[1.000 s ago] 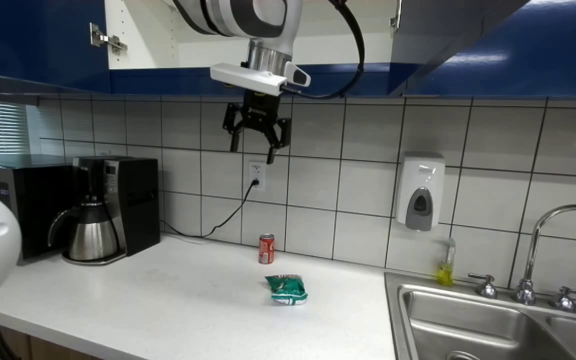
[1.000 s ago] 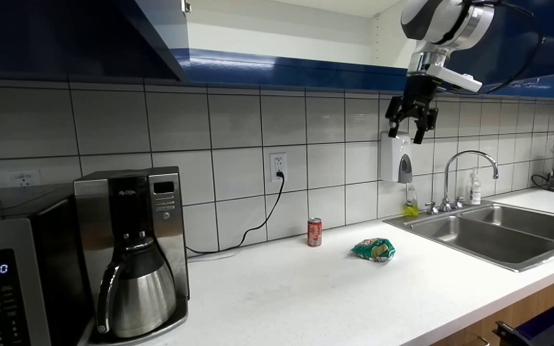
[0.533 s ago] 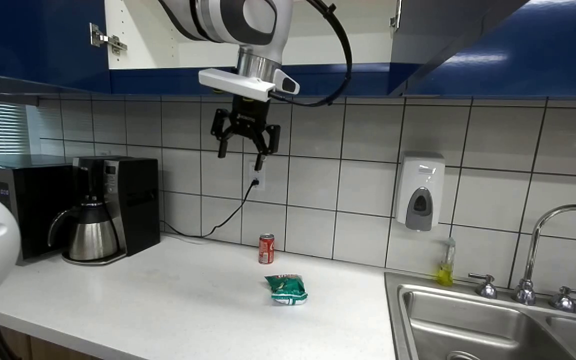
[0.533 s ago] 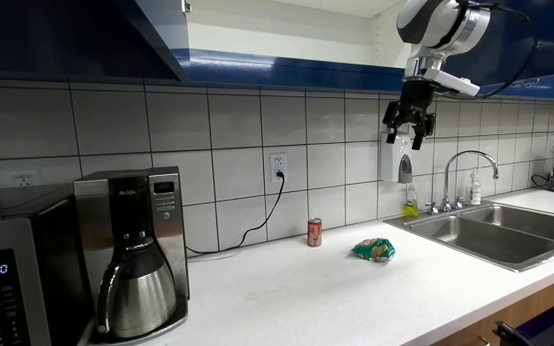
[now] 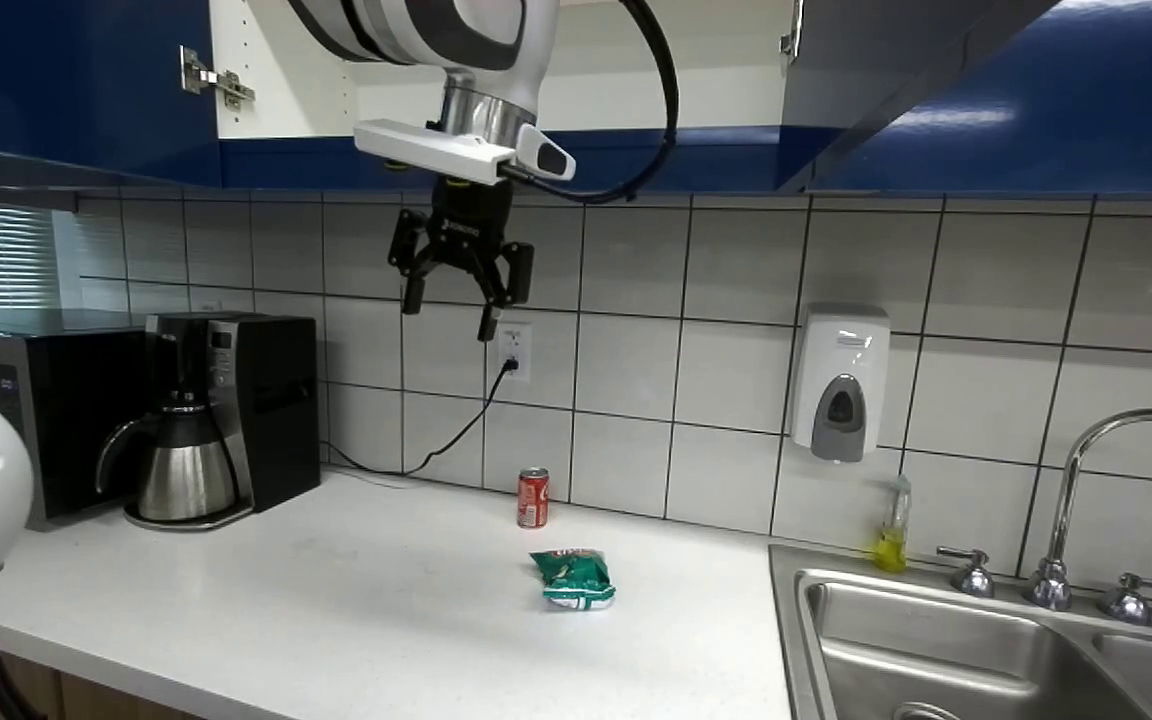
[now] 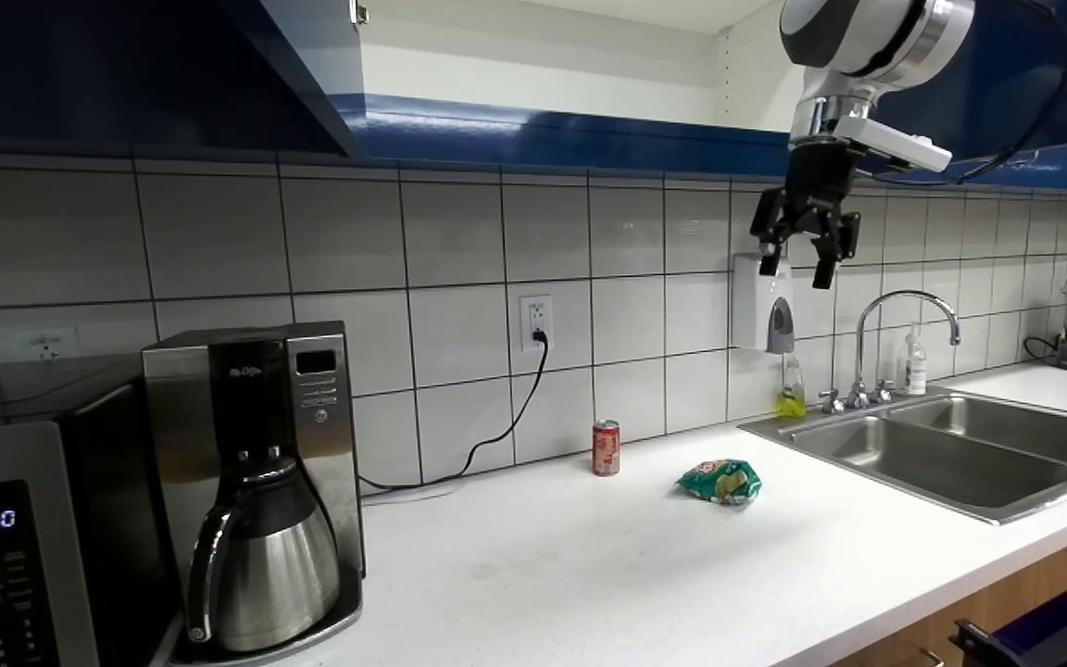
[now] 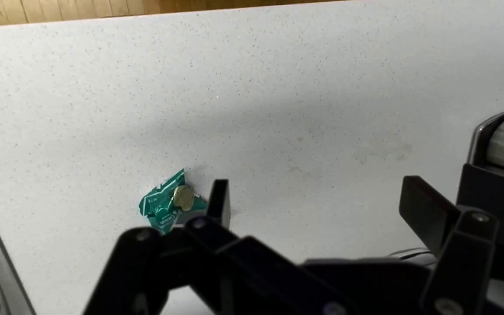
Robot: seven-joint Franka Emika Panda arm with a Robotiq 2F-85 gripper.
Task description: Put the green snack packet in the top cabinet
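Note:
The green snack packet point(image 5: 574, 580) lies on the white countertop; it shows in both exterior views point(image 6: 721, 482) and in the wrist view point(image 7: 159, 204), where the left finger covers part of it. My gripper point(image 5: 450, 312) is open and empty, pointing down, high above the counter and apart from the packet. It also shows in an exterior view point(image 6: 796, 271) and in the wrist view point(image 7: 315, 192), where the packet lies left of the space between the fingers. The top cabinet point(image 5: 676, 90) stands open above, with a pale interior point(image 6: 543, 56) and blue doors; my arm passes in front of it.
A small red can point(image 5: 533, 498) stands upright behind the packet, near the tiled wall. A coffee maker point(image 5: 236, 410) and a microwave point(image 6: 43, 519) stand at one end. A steel sink point(image 5: 936, 640) and a wall soap dispenser point(image 5: 841, 385) are at the opposite side. The open cabinet doors point(image 5: 76, 90) hang outward.
My gripper has moved left in an exterior view and sits slightly lower than a second ago, still open. The packet, the can and the cabinet doors have not moved.

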